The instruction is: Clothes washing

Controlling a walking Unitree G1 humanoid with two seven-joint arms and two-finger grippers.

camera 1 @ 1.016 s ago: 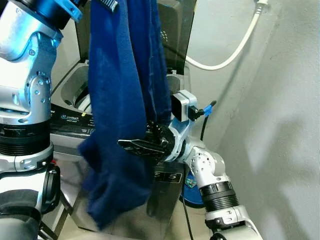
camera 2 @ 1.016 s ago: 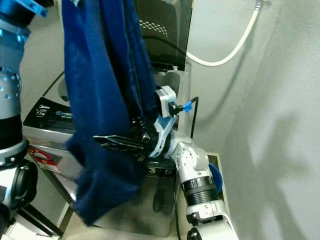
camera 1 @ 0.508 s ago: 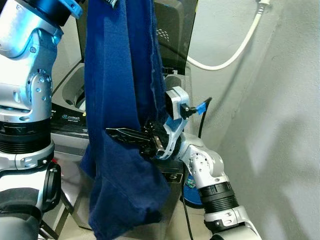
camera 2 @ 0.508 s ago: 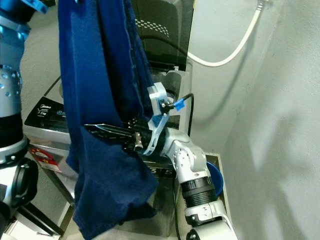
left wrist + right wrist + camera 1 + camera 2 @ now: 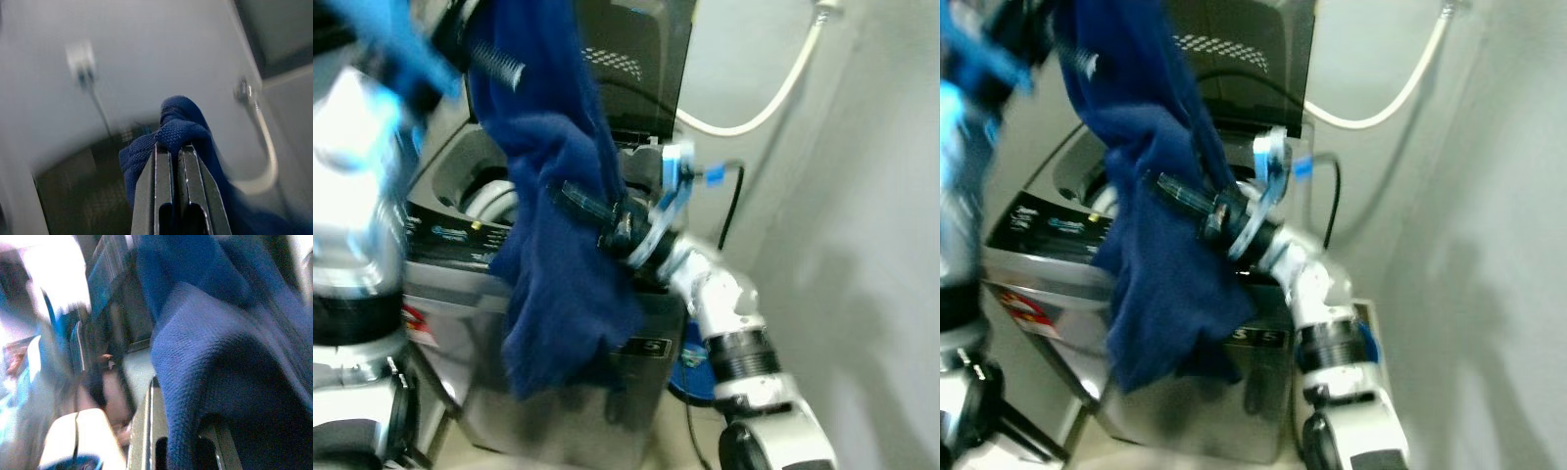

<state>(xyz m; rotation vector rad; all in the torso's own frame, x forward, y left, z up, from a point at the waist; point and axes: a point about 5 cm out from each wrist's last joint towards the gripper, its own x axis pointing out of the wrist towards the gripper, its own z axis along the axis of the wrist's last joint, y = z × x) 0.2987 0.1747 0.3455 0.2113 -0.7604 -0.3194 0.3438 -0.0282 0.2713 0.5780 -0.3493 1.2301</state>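
Motion blur smears both eye views. Raised high, the left gripper (image 5: 176, 147) has its fingers pinched together on the top fold of the blue cloth (image 5: 558, 264). From the right, the right gripper (image 5: 582, 201) reaches level into the cloth's middle, fabric draped between its fingers (image 5: 144, 431). Hanging lengthwise, the cloth is in front of the middle of the washing machine (image 5: 460, 284), whose lid (image 5: 636, 59) stands open; the tub's contents cannot be made out.
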